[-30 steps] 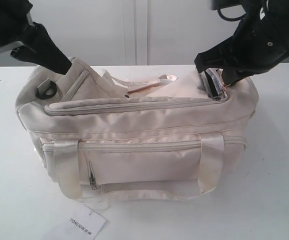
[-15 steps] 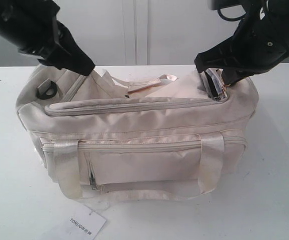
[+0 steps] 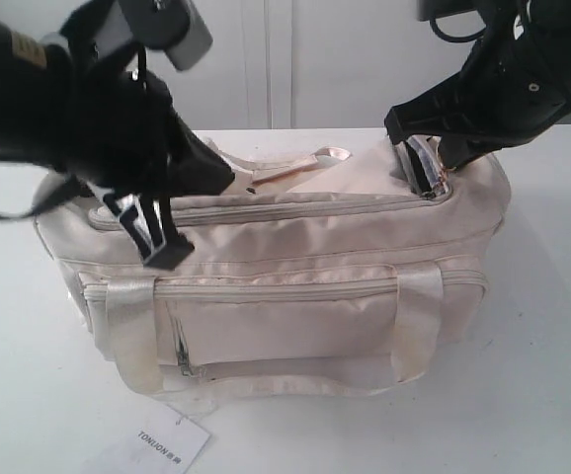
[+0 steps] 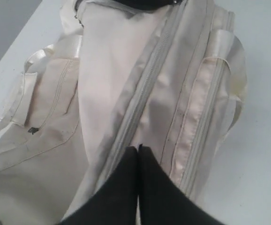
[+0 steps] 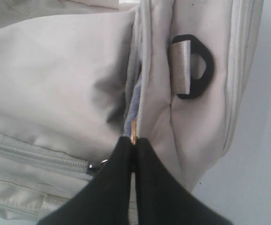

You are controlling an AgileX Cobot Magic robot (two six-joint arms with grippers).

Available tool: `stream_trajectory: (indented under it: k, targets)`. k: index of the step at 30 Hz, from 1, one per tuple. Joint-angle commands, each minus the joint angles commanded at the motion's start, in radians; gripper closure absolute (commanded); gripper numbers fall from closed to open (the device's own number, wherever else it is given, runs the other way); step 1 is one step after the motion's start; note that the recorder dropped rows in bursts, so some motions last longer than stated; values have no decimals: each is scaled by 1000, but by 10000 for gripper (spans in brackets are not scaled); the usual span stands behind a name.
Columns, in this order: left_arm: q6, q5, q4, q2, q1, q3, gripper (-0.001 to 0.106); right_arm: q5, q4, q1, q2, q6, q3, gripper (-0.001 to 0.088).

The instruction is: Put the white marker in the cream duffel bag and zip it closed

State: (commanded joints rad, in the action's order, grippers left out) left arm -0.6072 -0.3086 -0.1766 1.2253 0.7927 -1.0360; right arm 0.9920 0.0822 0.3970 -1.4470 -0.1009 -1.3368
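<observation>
1. Presently my right tool [image 5: 133, 145] is clenched on the small gold zipper pull [image 5: 133, 130] at the right end of the cream duffel bag [image 3: 305, 247], close to the black D-ring [image 5: 197, 66].
2. My left tool [image 4: 138, 152] has its fingers pressed together and is held in the air above the bag. No fabric is pinched between them.
3. The white marker shows in no view. I judge it is inside the bag, but the fabric hides the interior.
4. Key relation: the top zipper [image 4: 149, 79] runs the length of the bag, from my right tool toward my left. The pull sits at the right end, so closing likely means drawing it leftward along that line. The right arm has the pull; the left is free to brace the far end.
5. The right wrist view alone shows a short gap with bluish lining just ahead of the pull. The left wrist view alone shows the zipper tape running up to the left fingertips.
6. Only the exterior view shows both ends at once, with the paper tag [image 3: 172, 441] lying on the table [image 3: 532, 395] in front of the bag.
</observation>
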Motion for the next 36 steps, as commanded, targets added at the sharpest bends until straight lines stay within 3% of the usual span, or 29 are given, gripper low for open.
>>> stream_trajectory:
  k: [7, 17, 21, 24, 26, 29, 32, 36]
  targets:
    - [2, 103, 82, 4, 108, 61, 1053, 0, 0, 0, 0, 0, 0, 868]
    - [14, 67, 120, 6, 117, 56, 1053, 0, 0, 0, 0, 0, 0, 868]
    - [162, 19, 238, 6, 117, 56, 1053, 0, 0, 0, 0, 0, 0, 868]
    - [352, -19, 400, 6, 117, 42, 1053, 0, 0, 0, 0, 0, 0, 868]
    - [492, -71, 507, 6, 117, 8, 1053, -2, 0, 0, 0, 0, 0, 868]
    - [580, -186, 595, 6, 118, -67, 1053, -2, 0, 0, 0, 0, 0, 868]
    - [585, -232, 660, 6, 161, -91, 1053, -2, 0, 0, 0, 0, 0, 868]
    - [701, -263, 838, 8, 280, -94, 1053, 0, 0, 0, 0, 0, 0, 868]
